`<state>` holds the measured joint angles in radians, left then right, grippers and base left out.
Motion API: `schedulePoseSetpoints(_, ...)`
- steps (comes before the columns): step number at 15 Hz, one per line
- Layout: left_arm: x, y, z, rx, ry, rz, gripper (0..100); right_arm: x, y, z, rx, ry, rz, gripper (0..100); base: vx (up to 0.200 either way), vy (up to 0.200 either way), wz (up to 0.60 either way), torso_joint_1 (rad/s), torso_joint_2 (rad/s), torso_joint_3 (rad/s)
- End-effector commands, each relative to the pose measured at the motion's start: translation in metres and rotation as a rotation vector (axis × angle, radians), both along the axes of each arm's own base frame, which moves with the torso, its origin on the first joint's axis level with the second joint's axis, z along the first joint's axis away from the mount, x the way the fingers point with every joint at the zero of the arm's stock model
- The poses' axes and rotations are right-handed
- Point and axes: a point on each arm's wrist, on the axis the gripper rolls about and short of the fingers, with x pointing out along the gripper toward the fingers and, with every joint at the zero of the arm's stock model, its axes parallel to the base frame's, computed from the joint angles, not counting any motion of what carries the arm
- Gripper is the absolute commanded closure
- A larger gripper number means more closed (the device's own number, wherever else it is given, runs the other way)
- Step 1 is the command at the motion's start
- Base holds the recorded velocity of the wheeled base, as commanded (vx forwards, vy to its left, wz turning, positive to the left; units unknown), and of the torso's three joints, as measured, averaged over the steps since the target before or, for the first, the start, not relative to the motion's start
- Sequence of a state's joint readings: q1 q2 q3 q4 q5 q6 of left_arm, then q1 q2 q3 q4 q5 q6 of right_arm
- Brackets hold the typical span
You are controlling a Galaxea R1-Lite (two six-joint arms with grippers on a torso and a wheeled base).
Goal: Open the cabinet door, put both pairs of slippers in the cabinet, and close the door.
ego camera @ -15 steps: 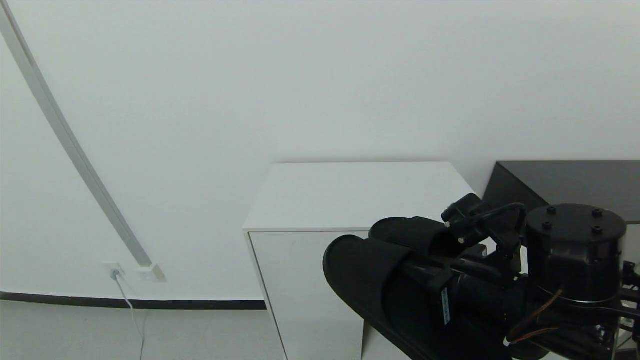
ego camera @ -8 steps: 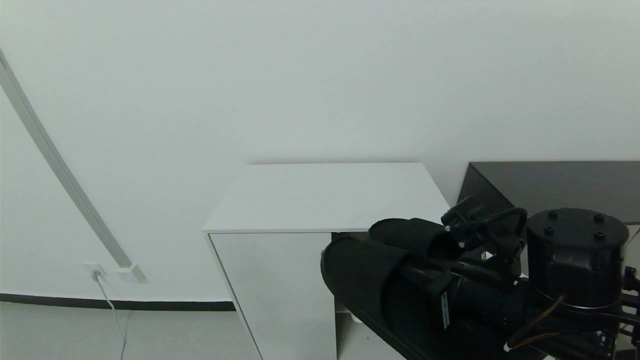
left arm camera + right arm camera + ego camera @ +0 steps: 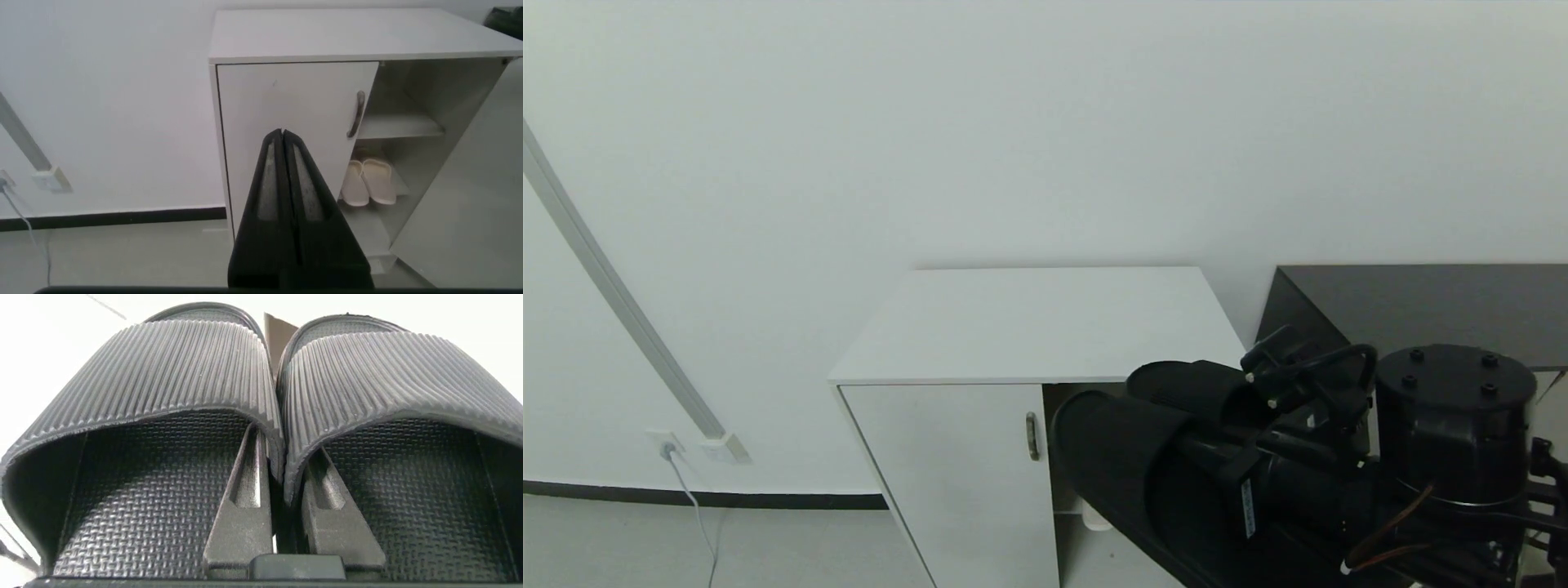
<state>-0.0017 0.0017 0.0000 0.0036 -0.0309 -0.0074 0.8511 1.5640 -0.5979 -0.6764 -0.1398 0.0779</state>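
A pair of black ribbed slippers (image 3: 1131, 457) hangs in front of the white cabinet (image 3: 1029, 327), held side by side. My right gripper (image 3: 278, 469) is shut on the two inner walls of the black slippers (image 3: 188, 384), one finger (image 3: 241, 506) inside each. The cabinet's left door (image 3: 947, 474) with its handle (image 3: 1032, 435) is closed; the right half stands open. A pair of white slippers (image 3: 369, 181) lies on the lower shelf inside. My left gripper (image 3: 282, 135) is shut with nothing in it, held off from the closed door (image 3: 290, 139).
A dark table (image 3: 1421, 298) stands right of the cabinet against the wall. A wall socket with a cable (image 3: 666, 447) and a slanted cable duct (image 3: 613, 294) are on the left. Bare floor (image 3: 686, 543) lies left of the cabinet.
The head camera has swung, so the cabinet shows farther left, with the door handle and open compartment now in sight. The black slippers stay in my right gripper.
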Motion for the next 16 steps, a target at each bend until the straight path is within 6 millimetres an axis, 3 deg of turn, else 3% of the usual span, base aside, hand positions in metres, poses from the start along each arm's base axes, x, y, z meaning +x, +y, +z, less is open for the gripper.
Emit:
schedulePoseSetpoints(1, 0.0000, 0.0000, 0.0001, 0.000, -0.001, 0.000, 100, 0.0007, 0.0003, -0.0008, -0.002, 0.002, -0.001, 100, 0.000, 0.000, 0.00, 0.000, 0.00, 0.000)
schedulePoseSetpoints(11, -0.0001, 0.0000, 0.0005, -0.003, -0.002, 0.000, 100, 0.0029, 0.0023, -0.0063, -0.014, 0.013, -0.003, 100, 0.000, 0.000, 0.00, -0.007, 0.01, 0.009)
schedulePoseSetpoints(16, 0.0000, 0.0000, 0.0001, -0.003, -0.001, 0.000, 100, 0.0027, 0.0020, -0.0071, -0.016, 0.015, -0.003, 100, 0.000, 0.000, 0.00, -0.178, 0.42, 0.235)
